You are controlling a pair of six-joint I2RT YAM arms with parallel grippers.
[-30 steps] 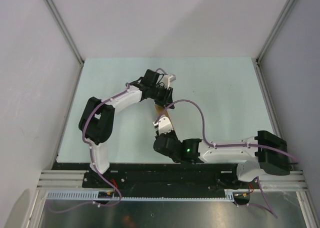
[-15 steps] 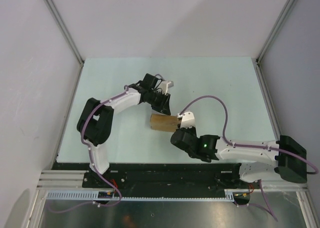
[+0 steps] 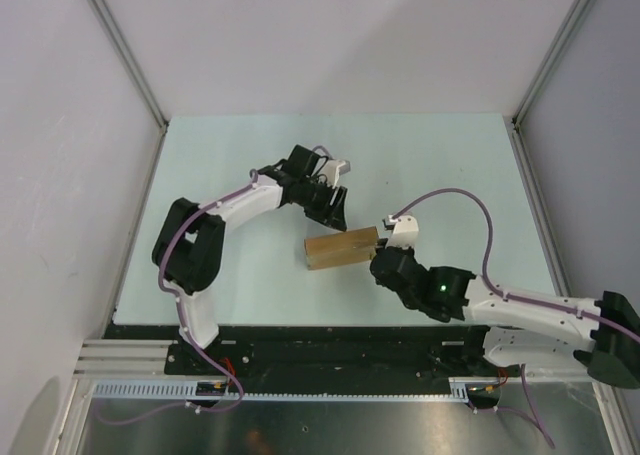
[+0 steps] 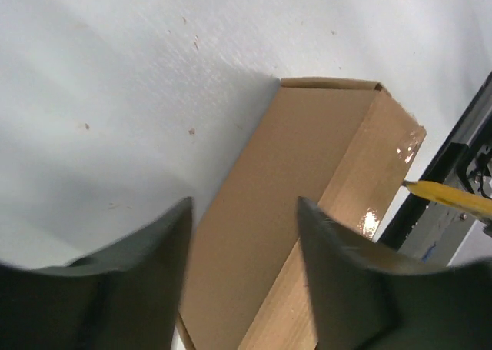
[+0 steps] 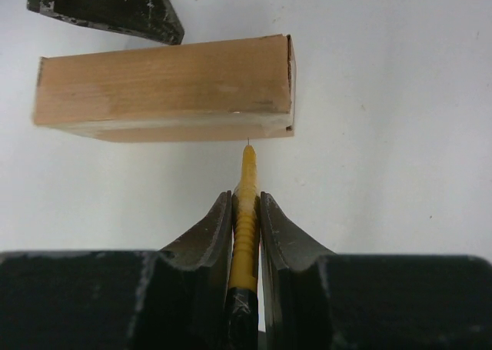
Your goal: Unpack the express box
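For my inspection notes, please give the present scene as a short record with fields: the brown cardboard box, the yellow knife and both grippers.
box: small oblong brown cardboard express box, looks closed, lying flat on the pale table
knife: slim yellow utility knife, blade tip at the box's long side near one end
right gripper: shut on the knife
left gripper: open, above the box, not gripping it

express box [image 4: 269, 196] cut off at bottom edge, utility knife [image 5: 244, 182] handle visible between right fingers [image 5: 204, 236]
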